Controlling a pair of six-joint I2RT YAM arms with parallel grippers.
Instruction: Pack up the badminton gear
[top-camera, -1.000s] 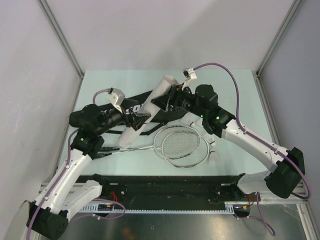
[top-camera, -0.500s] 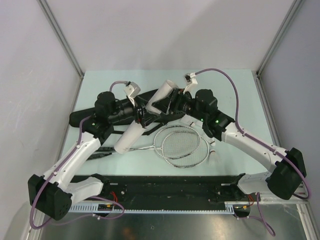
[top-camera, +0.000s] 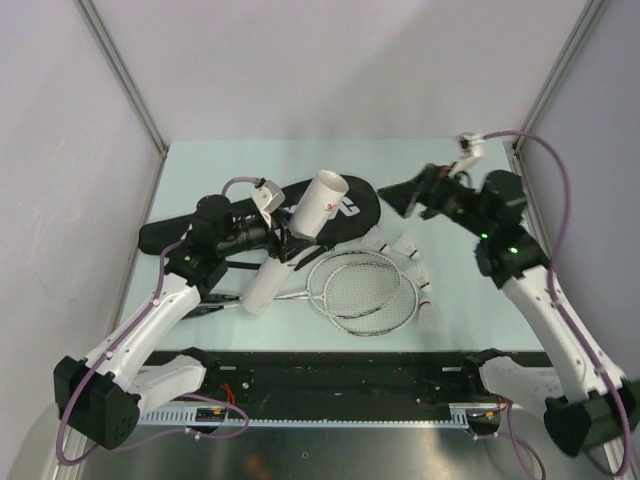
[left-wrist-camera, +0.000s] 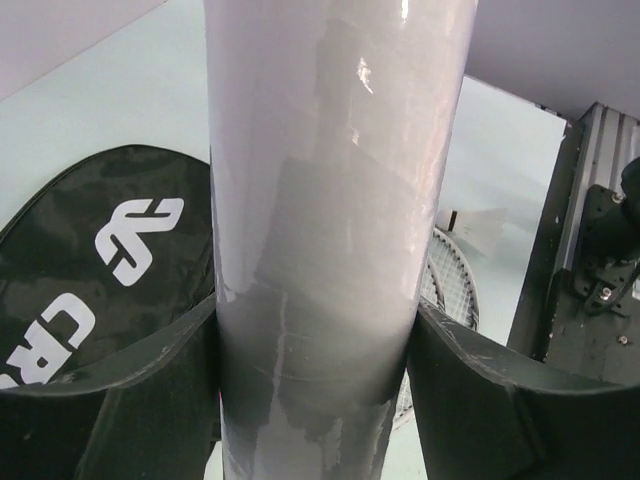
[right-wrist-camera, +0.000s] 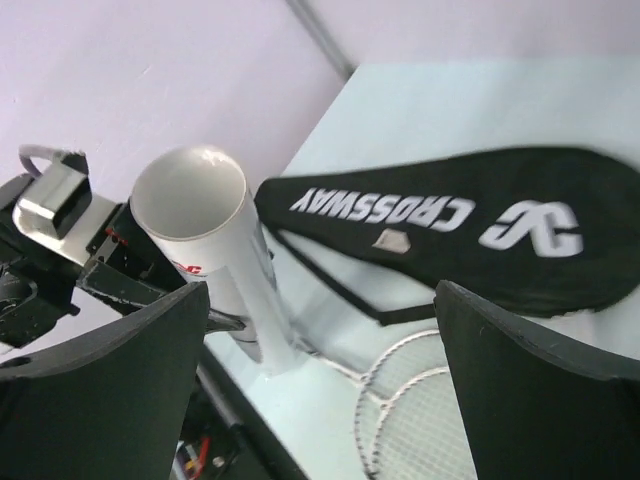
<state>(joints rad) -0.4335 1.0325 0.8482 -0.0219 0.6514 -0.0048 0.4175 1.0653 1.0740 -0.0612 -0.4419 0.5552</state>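
over the racket bag (top-camera: 352, 203), left hand (top-camera: 289, 243) clamps the white tube (top-camera: 313, 213); right hand (top-camera: 396, 192) gapes wide apart.

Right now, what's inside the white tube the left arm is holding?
Through the open mouth of the tube, only bare white inner wall shows near the rim, and nothing sits there. The lower part and the bottom are hidden by the tube's own wall in every view.

Bag (top-camera: 365, 200), rackets (top-camera: 365, 290), shuttlecocks (top-camera: 403, 247) on table (top-camera: 200, 170)
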